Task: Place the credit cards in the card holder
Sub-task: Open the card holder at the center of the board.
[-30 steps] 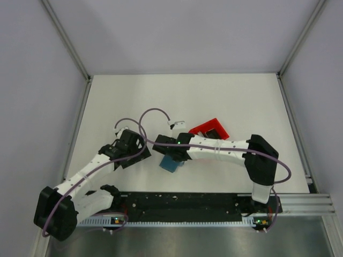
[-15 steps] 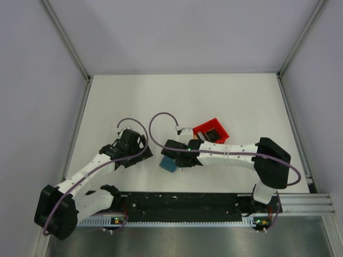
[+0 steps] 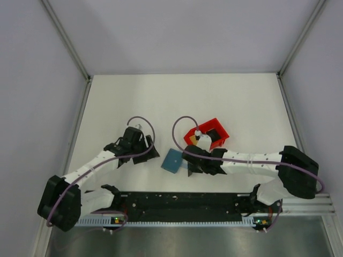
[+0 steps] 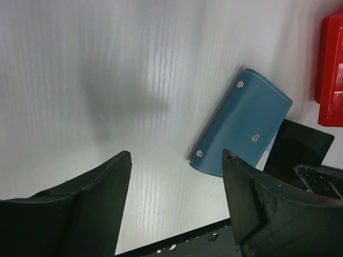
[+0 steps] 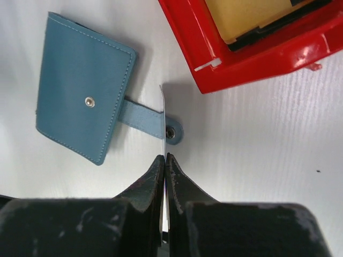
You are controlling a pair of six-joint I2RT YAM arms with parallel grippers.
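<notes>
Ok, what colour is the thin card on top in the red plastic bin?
Gold-tan card; clearest in the right wrist view.

Red bin (image 3: 220,125): plastic, glossy, open-topped, set askew on counter, right of centre, nearer front edge than back.
Counter (image 3: 161,96): white, matte, faintly ribbed in both wrist views.
Enclosure: pale grey wall panels on three sides; aluminium posts (image 3: 67,40) rising from back corners.

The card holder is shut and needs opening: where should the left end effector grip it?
Probably the left edge of the card holder, coming from the side away from the red bin. The holder lies flat and closed, with no raised edge; the unsnapped strap sticks out past it. The right end effector, holding a card, crowds the strap side.
</notes>
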